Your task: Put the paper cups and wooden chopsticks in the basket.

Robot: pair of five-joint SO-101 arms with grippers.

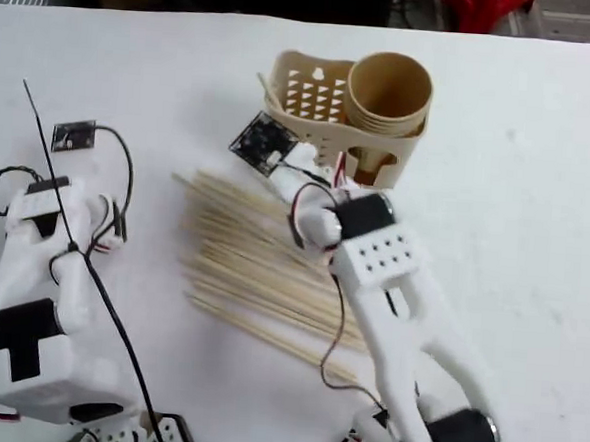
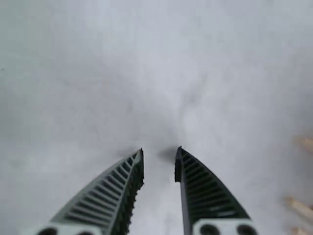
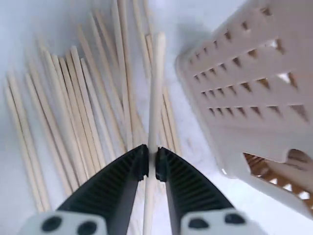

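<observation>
Jaws: right gripper (image 3: 151, 164) pinches chopstick (image 3: 157, 73); left gripper (image 2: 159, 159) narrowly parted, empty. High view: cups (image 1: 388, 86) in basket (image 1: 303, 96).

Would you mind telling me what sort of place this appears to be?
Probably a robotics workbench or lab: a wired left arm and right arm stand on a white table, with loose wooden chopsticks and a basket of paper cups as practice props.

Bare table (image 1: 537, 196) open to the right of the basket (image 1: 312, 107), stacked cups (image 1: 388, 86) filling its right half, chopsticks (image 1: 252, 264) littering the middle, seemingly a slim gap along its wall.
</observation>
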